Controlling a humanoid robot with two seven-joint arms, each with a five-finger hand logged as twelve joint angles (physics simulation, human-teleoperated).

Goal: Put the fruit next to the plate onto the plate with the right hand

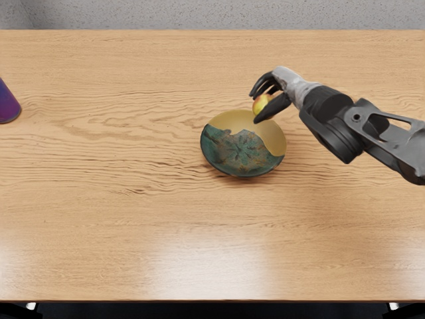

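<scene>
Our right hand (273,92) is closed around the fruit (260,104), a small yellow piece with a reddish blush. The dark fingers (263,84) curl over it from the far side and the thumb presses in from the near right, so only part of the fruit shows between them. We see the right arm (335,123) coming in from the right edge of the scene, with grey links, a bulky dark wrist joint and a lighter grey cuff just behind the hand. The fruit sits at the far right rim of the plate (242,147), right where the rim meets the counter (133,199). From this slanting view we cannot tell whether the fruit is lifted clear of the surface or whether it is over the plate or just beyond its edge. The plate itself is round and lies flat near the middle of the counter, slightly right of centre. Its far part is a plain ochre and its near part a mottled green and brown pattern, and nothing lies on it. Well apart from all this, at the far left edge of the scene, part of a purple object (6,103) stands on the light wooden counter, cut off by the frame. Beyond the far edge of the counter runs a grey wall (199,13).
</scene>
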